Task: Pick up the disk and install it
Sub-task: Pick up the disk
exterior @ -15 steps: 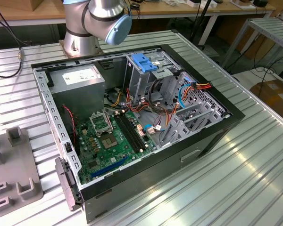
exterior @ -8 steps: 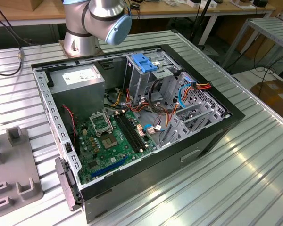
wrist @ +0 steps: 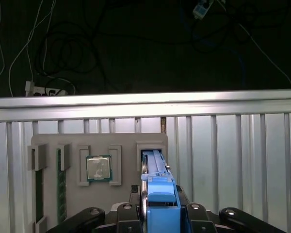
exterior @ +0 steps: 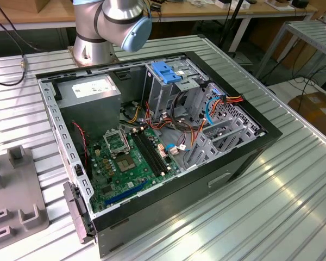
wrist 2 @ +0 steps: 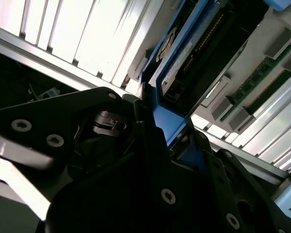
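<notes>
The hand [wrist: 160, 216] is narrowed onto the disk [wrist: 157, 189]. In both wrist views its black fingers [wrist: 189, 213] sit against the blue side rails, with the drive edge-on between them. The second wrist view shows the hand [wrist 2: 167, 124] from the side. There the disk [wrist 2: 184, 53] runs away from the grip, with its white label and dark connector edge visible.

The far end of the disk meets the open slot of a grey fixture tray [wrist: 121, 141]. I cannot tell whether it is seated in that slot or already just clear of it. On the same tray, a processor chip [wrist: 98, 168] lies in its own pocket just beside the slot. Memory sticks [wrist: 61, 194] stand further along. The tray rests on the ribbed aluminium counter [wrist: 233, 160].

In the exterior view the arm [exterior: 114, 22] rises behind an open computer case [exterior: 250, 157]. Inside the case are the grey power supply [exterior: 92, 92], the motherboard [exterior: 130, 157] and a metal drive cage [exterior: 168, 92] topped by a blue latch [exterior: 167, 72]. The cage is well apart from the tray [exterior: 16, 206], which sits at the exterior view's left.

I judge this to be the pick-up step, with the grasp made and installation not begun. Clearing the tray calls for a straight pull along the slot, without tilting, so the rails do not bind. The grip must also stay firm on the smooth plastic.
</notes>
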Available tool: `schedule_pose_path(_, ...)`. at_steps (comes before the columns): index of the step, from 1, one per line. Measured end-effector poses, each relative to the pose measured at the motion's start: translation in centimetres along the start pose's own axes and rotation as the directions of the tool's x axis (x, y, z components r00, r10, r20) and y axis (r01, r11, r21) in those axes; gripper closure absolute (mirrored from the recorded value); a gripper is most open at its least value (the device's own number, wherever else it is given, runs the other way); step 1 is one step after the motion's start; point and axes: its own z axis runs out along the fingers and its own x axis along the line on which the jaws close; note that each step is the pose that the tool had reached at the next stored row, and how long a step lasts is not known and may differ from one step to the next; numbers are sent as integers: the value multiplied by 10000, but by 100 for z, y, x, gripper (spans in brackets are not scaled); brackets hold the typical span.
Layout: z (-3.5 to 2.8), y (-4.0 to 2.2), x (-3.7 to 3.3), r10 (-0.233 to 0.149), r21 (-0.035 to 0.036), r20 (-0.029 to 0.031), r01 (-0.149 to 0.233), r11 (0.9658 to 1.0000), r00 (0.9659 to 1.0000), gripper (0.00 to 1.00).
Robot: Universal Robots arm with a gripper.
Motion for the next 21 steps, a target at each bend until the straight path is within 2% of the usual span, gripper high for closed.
schedule_pose_path(4,-92,-1,-1,1,-11,171,0,10000,9999,63)
schedule_pose_path(6,-131,-1,-1,1,-20,292,0,10000,9996,63)
schedule_pose_path(8,-158,-1,-3,4,-27,378,-3,10000,9993,63)
schedule_pose_path(13,-215,-2,-3,4,-43,520,-2,10000,9986,63)
schedule_pose_path(21,-216,-2,-3,4,-45,526,-2,10000,9986,63)
